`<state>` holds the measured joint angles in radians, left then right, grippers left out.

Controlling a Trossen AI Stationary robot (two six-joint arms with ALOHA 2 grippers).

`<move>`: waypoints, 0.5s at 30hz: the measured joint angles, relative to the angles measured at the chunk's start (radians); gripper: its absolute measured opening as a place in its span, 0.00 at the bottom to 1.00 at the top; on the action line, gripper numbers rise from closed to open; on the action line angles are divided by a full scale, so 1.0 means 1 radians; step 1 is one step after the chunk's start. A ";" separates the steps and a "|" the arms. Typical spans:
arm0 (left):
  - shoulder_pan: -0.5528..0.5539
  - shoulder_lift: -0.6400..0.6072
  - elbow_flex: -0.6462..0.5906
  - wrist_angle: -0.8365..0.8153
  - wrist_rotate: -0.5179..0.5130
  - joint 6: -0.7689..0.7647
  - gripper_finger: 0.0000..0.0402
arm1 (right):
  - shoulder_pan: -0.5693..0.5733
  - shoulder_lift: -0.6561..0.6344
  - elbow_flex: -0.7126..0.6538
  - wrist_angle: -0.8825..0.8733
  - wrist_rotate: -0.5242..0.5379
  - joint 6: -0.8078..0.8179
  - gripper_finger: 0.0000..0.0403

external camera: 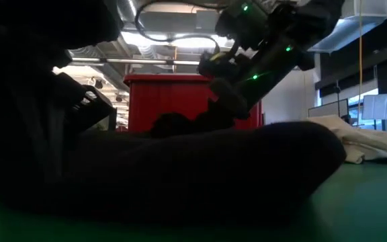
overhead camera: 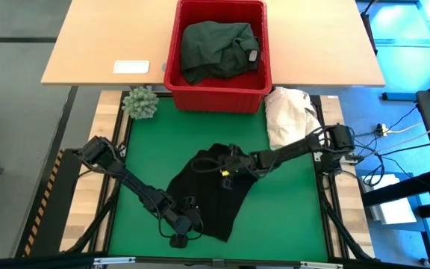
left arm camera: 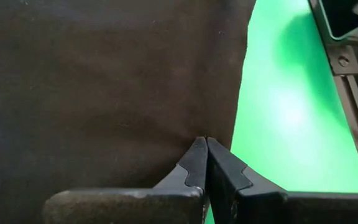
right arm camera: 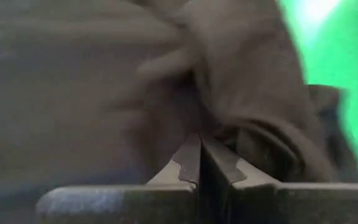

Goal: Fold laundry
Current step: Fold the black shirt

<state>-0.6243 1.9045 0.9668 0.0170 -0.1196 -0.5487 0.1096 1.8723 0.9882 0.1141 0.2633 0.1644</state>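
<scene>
A: On the green mat at the middle of the desk [overhead camera: 88, 45] lies a black garment [overhead camera: 204, 202], its long axis running from about one o'clock down to seven o'clock in the overhead view.

B: And the arms?

A: Both are on it. The left gripper [overhead camera: 187, 222] sits at the seven o'clock end, fingers pressed together right at the cloth's edge. The right gripper [overhead camera: 230, 166] is at the one o'clock end, also closed, among bunched folds.

B: Holding cloth?

A: Probably pinching it, though I can't tell for sure from the wrist views; no fabric shows clearly between the tips.

B: So the next fold?

A: My guess: one end must travel along that axis toward the other.

B: Remaining laundry?

A: A dark green garment [overhead camera: 219, 48] waits in the red basket [overhead camera: 172, 52] at twelve o'clock.
</scene>
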 joint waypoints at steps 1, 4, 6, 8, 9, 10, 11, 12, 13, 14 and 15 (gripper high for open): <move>-0.002 0.000 0.000 0.000 0.002 0.000 0.00 | -0.015 0.001 0.000 -0.003 0.008 0.000 0.02; -0.007 0.000 0.000 0.000 0.001 -0.003 0.00 | -0.059 0.001 0.000 -0.003 0.011 0.000 0.02; -0.008 0.000 0.000 0.000 0.001 -0.017 0.00 | -0.083 0.001 0.000 -0.007 0.012 0.001 0.02; -0.008 0.000 0.000 0.000 0.001 -0.025 0.00 | -0.104 0.001 0.000 -0.010 0.012 0.008 0.02; -0.008 0.000 0.000 0.000 0.002 -0.025 0.00 | -0.115 0.001 0.000 -0.009 0.013 0.010 0.02; -0.009 0.000 0.000 0.000 0.002 -0.026 0.00 | -0.127 0.001 0.000 -0.010 0.014 0.011 0.02; -0.009 0.000 0.000 0.000 0.002 -0.026 0.00 | -0.138 0.001 0.000 -0.011 0.014 0.010 0.02; -0.010 0.000 0.000 0.000 0.003 -0.026 0.00 | -0.148 0.000 0.000 -0.014 0.014 0.010 0.02; -0.010 0.000 0.000 0.000 0.005 -0.026 0.00 | -0.157 -0.002 0.000 -0.021 0.014 0.010 0.02; -0.010 0.000 0.000 0.000 0.006 -0.026 0.00 | -0.164 -0.004 0.000 -0.026 0.015 0.011 0.02; -0.010 0.000 0.000 0.000 0.006 -0.026 0.00 | -0.170 -0.010 0.000 -0.037 0.014 0.010 0.02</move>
<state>-0.6342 1.9044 0.9668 0.0170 -0.1134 -0.5743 -0.0608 1.8620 0.9882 0.0769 0.2769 0.1746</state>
